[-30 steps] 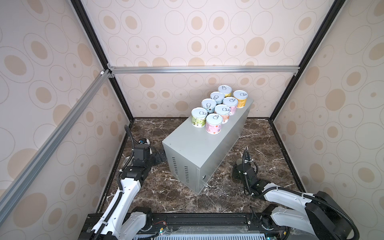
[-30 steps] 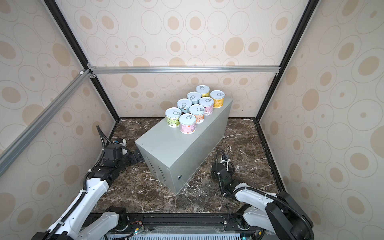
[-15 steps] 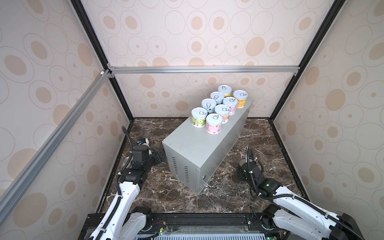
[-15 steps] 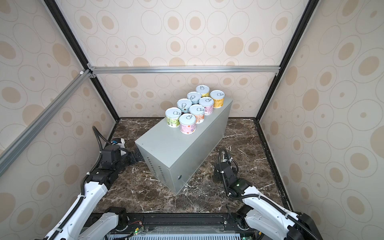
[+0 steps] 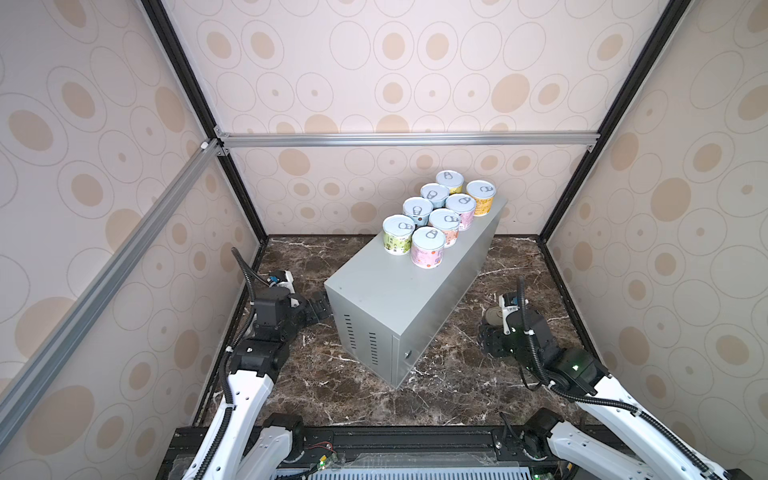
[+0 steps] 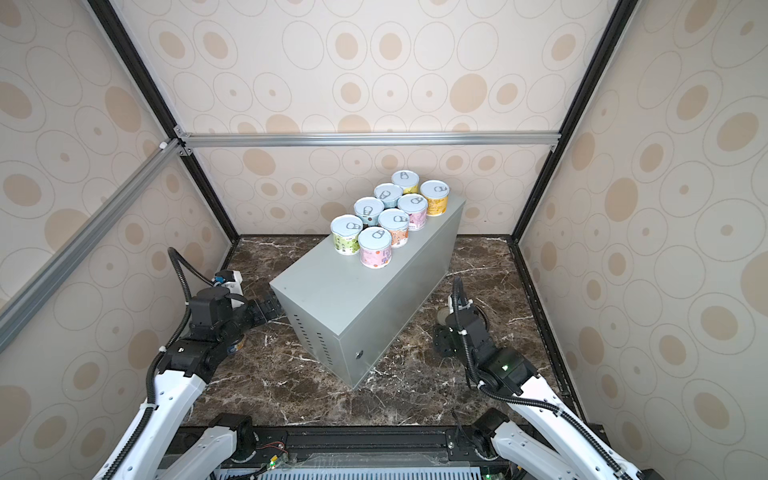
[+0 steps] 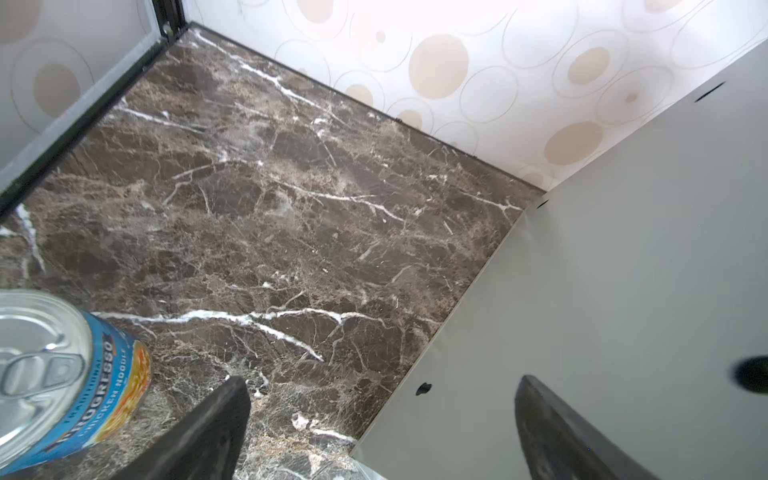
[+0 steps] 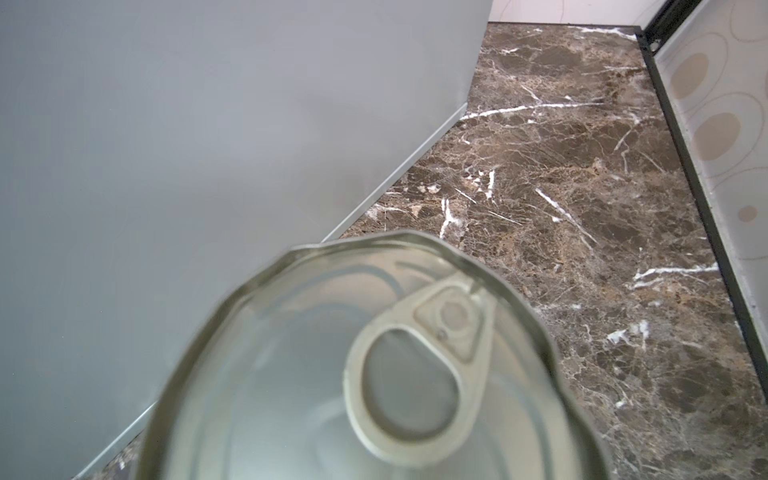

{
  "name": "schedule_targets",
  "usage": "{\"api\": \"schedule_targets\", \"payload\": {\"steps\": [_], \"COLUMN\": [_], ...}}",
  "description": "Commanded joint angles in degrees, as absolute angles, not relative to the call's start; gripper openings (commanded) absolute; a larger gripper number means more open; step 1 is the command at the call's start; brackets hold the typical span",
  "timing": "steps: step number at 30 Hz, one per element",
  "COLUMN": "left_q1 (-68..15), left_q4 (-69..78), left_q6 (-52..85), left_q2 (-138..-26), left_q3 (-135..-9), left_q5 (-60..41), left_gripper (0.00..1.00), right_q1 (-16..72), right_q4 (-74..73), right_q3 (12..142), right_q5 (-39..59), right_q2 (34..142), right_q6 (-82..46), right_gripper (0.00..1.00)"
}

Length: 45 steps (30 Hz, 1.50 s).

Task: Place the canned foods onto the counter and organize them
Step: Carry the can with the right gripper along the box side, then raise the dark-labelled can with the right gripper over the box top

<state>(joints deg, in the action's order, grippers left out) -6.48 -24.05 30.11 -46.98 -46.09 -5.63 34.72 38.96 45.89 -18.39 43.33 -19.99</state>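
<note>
Now the right end effector (image 5: 492, 332) grips a can (image 8: 374, 365) low beside the counter (image 5: 399, 291) (left end effector (image 7: 382, 432) gapes, empty), so the next move is probably a lift onto the bare front part of the counter's top.

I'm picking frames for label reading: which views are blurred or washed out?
Right wrist view: the near can fills the foreground, soft, its rim wavy. Left wrist view: the wall blown out by glare, yet the Progresso can label reads clearly. Both top views: evenly lit, short cans crisp.
</note>
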Motion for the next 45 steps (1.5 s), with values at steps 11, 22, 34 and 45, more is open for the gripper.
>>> {"api": "schedule_targets", "payload": {"steps": [11,22,34,45], "left_q1": [-6.6,-6.6,-6.6,-6.6], "left_q4": [-35.1,-36.2,-33.4,-31.3], "left_q6": [24.6,24.5,25.1,24.6], "left_q2": [-50.2,-54.3,-56.6,-57.7], "left_q3": [-61.9,-68.6,-68.2,-66.5], "left_q5": [-6.0,-7.4,-7.4,-6.1], "left_gripper": [0.99,0.99,0.99,0.99], "right_q1": [35.0,35.0,36.3,47.7], "right_q4": [46.9,51.2,53.9,57.4], "right_q3": [69.9,84.7,99.8,113.1], "right_q5": [-2.6,7.1,11.8,1.4], "right_q2": [48.7,54.1,62.7,73.4], "right_q6": [-9.1,-5.0,-3.4,0.3], "right_gripper": [0.51,0.45,0.45,0.45]}}
